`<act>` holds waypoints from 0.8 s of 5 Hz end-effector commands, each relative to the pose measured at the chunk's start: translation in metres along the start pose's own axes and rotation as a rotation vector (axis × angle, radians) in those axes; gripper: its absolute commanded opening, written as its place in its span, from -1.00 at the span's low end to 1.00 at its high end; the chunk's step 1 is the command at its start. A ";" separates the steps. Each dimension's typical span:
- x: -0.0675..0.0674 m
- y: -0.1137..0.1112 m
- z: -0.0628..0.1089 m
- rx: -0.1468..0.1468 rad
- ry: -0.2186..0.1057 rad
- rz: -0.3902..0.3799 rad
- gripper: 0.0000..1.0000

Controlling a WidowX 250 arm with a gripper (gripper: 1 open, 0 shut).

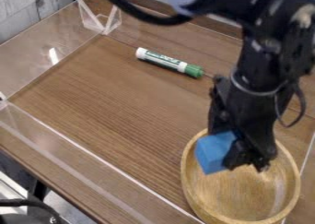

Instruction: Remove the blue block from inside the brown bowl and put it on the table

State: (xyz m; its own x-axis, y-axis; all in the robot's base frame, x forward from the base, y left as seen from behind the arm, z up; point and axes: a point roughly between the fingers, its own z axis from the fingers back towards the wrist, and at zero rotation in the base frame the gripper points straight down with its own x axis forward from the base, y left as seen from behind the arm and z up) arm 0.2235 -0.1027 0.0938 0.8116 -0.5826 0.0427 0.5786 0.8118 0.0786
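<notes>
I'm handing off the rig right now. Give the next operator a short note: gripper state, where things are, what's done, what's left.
Gripper: shut on the blue block, pointing down.
Blue block: held in the air above the brown bowl, over its left part, clear of the bowl floor.
Green-and-white marker: lying on the table, away from the bowl.
Done: block grasped and lifted off the bowl floor.
Left: carry it sideways past the rim, set it on bare table, release.
</notes>
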 end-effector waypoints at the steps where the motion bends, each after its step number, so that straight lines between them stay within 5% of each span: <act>1: 0.006 0.014 0.038 0.040 -0.057 0.072 -1.00; 3: -0.012 0.063 0.080 0.115 -0.061 0.173 -1.00; 4: -0.020 0.081 0.079 0.135 -0.068 0.244 -1.00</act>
State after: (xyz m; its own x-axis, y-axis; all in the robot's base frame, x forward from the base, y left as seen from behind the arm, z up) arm 0.2450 -0.0291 0.1614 0.9232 -0.3764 0.0769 0.3590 0.9165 0.1764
